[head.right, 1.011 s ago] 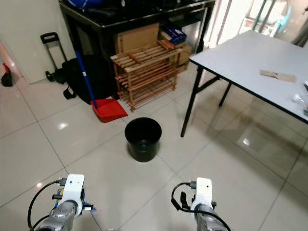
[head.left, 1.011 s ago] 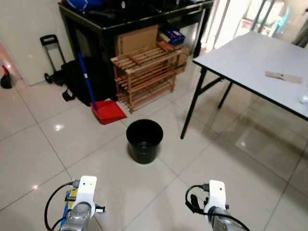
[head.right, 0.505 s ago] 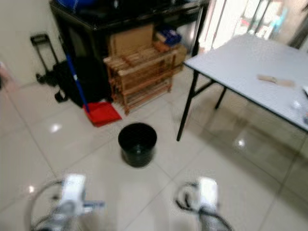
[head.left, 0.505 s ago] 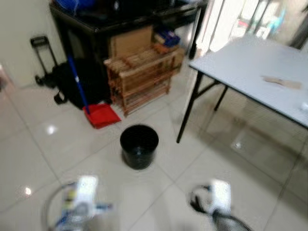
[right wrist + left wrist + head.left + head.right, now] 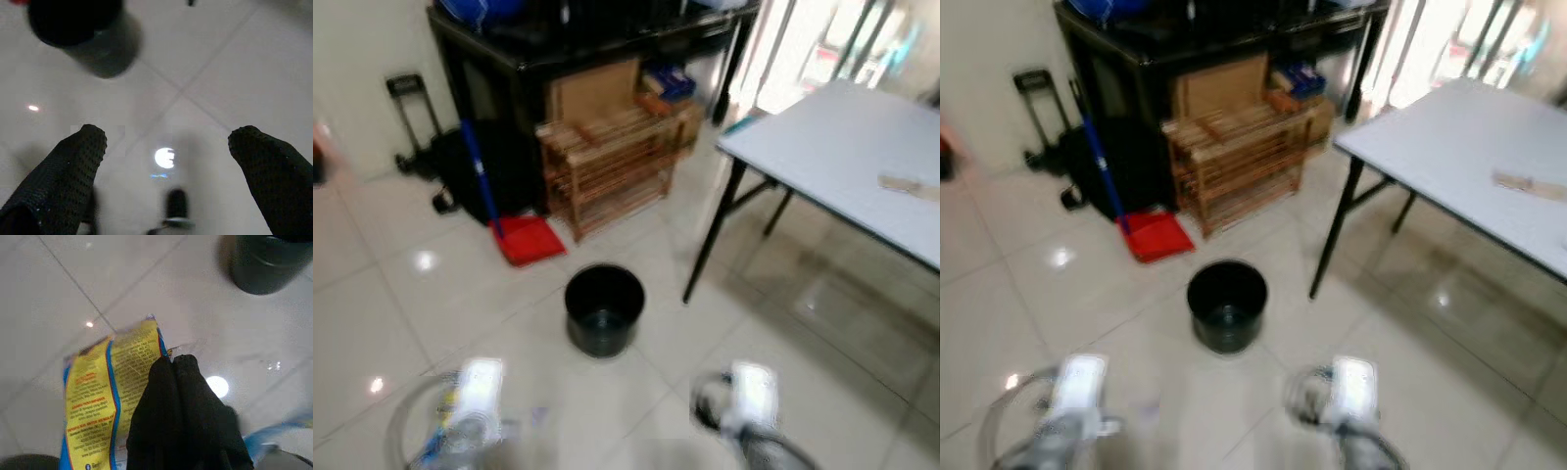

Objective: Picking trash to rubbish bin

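Note:
A round black rubbish bin (image 5: 604,308) stands on the tiled floor ahead of me, between my two arms. In the left wrist view my left gripper (image 5: 172,363) is shut on a yellow and blue snack wrapper (image 5: 107,391), held above the tiles with the bin (image 5: 271,262) a little further on. The right wrist view has my right gripper (image 5: 171,142) open with nothing between its fingers, hanging over the floor short of the bin (image 5: 80,34). The head views are blurred; both wrists sit low at the frame's bottom, the left wrist (image 5: 475,397) and the right wrist (image 5: 749,392).
A white folding table (image 5: 842,157) with black legs stands to the right, with a flat brown scrap (image 5: 909,183) on it. Behind the bin are a wooden rack (image 5: 612,162), a red dustpan with blue handle (image 5: 524,238), a black cabinet (image 5: 558,39) and a black bag with a trolley (image 5: 460,171).
The camera has shifted and the picture stays blurred; the bin sits at about the same distance. Both arms hold their low pose.

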`<state>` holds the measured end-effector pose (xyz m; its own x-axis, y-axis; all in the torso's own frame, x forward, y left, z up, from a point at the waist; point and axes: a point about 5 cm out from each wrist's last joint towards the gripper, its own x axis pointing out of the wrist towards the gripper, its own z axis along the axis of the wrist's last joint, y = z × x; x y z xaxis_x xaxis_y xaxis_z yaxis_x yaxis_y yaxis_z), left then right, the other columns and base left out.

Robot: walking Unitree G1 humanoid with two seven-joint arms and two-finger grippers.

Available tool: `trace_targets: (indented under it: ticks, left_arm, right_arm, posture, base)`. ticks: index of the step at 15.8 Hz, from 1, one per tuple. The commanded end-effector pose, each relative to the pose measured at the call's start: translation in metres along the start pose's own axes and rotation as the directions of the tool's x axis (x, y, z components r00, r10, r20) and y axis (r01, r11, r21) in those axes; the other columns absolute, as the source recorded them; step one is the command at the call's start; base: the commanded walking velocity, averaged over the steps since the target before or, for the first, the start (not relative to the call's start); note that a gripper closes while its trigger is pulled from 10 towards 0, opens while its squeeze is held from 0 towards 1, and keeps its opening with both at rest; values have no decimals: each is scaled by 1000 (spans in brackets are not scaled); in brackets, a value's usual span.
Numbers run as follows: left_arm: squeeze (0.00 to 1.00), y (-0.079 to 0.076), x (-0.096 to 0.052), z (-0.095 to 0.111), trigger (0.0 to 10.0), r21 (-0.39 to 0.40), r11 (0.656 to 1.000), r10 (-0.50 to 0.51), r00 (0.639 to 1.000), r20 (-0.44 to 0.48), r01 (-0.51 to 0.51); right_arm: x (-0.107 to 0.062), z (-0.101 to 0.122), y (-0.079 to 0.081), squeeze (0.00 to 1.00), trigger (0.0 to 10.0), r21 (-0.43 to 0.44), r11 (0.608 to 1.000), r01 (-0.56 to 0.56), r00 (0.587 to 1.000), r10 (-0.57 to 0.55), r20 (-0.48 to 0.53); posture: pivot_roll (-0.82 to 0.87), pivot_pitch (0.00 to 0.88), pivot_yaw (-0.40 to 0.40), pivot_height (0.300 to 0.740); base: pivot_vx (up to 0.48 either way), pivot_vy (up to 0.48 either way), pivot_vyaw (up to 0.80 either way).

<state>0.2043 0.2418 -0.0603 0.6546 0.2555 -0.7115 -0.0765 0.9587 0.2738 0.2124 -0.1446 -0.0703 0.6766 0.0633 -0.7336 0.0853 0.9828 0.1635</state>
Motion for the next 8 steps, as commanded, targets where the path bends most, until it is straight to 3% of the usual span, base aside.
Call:
trace_targets:
  ticks: [1,2,8]
  left_arm:
    - [0,-13,1,6,10000,-7,1000,-29,999,17,29]
    - [0,-13,1,6,10000,-7,1000,-29,999,18,29]
    - [0,-13,1,6,10000,-9,1000,-29,999,17,29]
  right_arm:
    - [-3,-2,-17,0,10000,5,999,41,999,-41,-4]
    - [-2,-1,-16,0,10000,14,999,35,999,-35,-1]
    - [-2,1,-17,0,10000,15,999,44,999,-44,17]
  posture:
    - [0,55,-40,740]
    - [0,57,-40,740]
    - [1,56,-39,740]
  base:
    - [334,0,-450]
    - [337,0,-800]
    - [335,0,0]
